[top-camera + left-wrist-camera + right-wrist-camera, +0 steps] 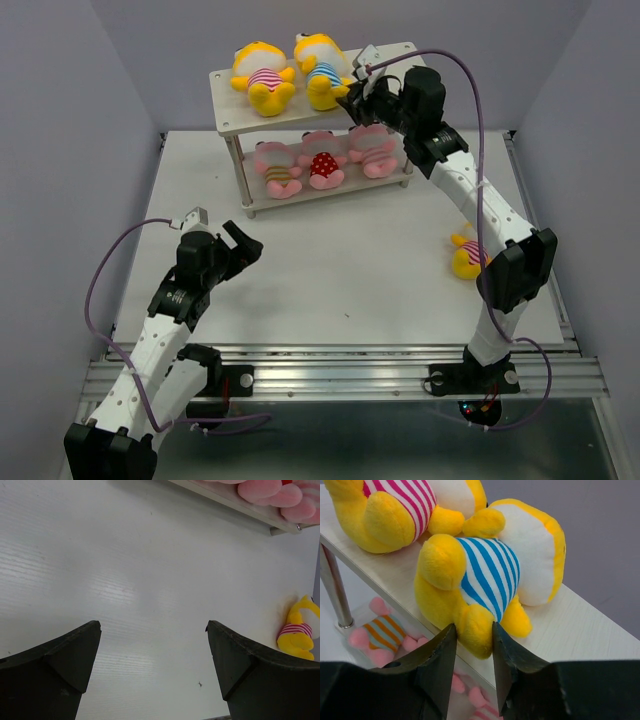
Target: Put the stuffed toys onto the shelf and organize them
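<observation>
The shelf [232, 118] stands at the back of the table. On its top board lie a yellow toy with pink stripes [262, 75] and a yellow toy with blue stripes [322, 72]. My right gripper [352, 100] is opening at the blue-striped toy's foot; in the right wrist view [474, 627] both fingers are at the foot of that toy [485, 575]. Three pink toys [322, 163] lie on the lower tier. A third yellow toy [465, 255] lies on the table at the right, partly hidden behind my right arm. My left gripper [245, 245] is open and empty over the table.
In the left wrist view my left gripper [152, 627] is above bare white table, with the lower shelf board [235, 505] far ahead and the loose yellow toy [300, 630] at the right. A thin metal shelf leg [332, 585] shows left of my right gripper.
</observation>
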You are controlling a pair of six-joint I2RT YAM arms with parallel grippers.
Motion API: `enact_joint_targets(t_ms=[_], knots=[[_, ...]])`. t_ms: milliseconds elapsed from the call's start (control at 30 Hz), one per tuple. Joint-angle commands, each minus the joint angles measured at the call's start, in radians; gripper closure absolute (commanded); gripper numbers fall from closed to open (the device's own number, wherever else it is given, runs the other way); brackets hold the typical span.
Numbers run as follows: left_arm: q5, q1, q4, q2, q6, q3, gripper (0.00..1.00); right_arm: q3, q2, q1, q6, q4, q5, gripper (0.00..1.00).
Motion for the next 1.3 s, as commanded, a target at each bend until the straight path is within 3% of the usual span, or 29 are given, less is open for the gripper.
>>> enact_joint_targets(t_ms=[0,267,433,533,700,833,933,1000,1100,1267], knots=[[-0.013,-0.004,0.011,-0.004,0.016,0.044,0.01,0.011,-0.028,0.004,0.018,0.096,0.015,0.6],[-0.01,-0.004,0.007,-0.012,0.015,0.043,0.01,-0.012,-0.065,0.004,0.026,0.117,0.042,0.4],[-0.005,-0.004,0.005,-0.017,0.013,0.043,0.01,-0.046,-0.108,0.004,0.034,0.123,0.041,0.11],[-0.002,-0.005,0.005,-0.018,0.013,0.043,0.01,-0.075,-0.151,0.004,0.037,0.137,0.056,0.0],[0.021,-0.004,0.021,-0.024,0.013,0.04,0.01,-0.123,-0.249,0.004,0.063,0.139,0.151,0.0],[0.041,-0.004,0.04,-0.024,0.011,0.035,0.01,-0.253,-0.393,0.004,0.158,0.113,0.342,0.0],[0.052,-0.004,0.065,-0.023,0.001,0.018,0.01,-0.446,-0.566,0.004,0.341,0.076,0.644,0.0],[0.072,-0.004,0.083,-0.018,0.001,0.014,0.01,-0.63,-0.663,0.004,0.431,0.07,0.737,0.0],[0.088,-0.004,0.103,-0.009,0.005,0.007,0.01,-0.799,-0.801,0.004,0.621,-0.05,0.887,0.0],[0.098,-0.005,0.122,0.009,0.015,-0.008,0.01,-0.891,-0.823,0.004,0.981,-0.444,1.044,0.0]])
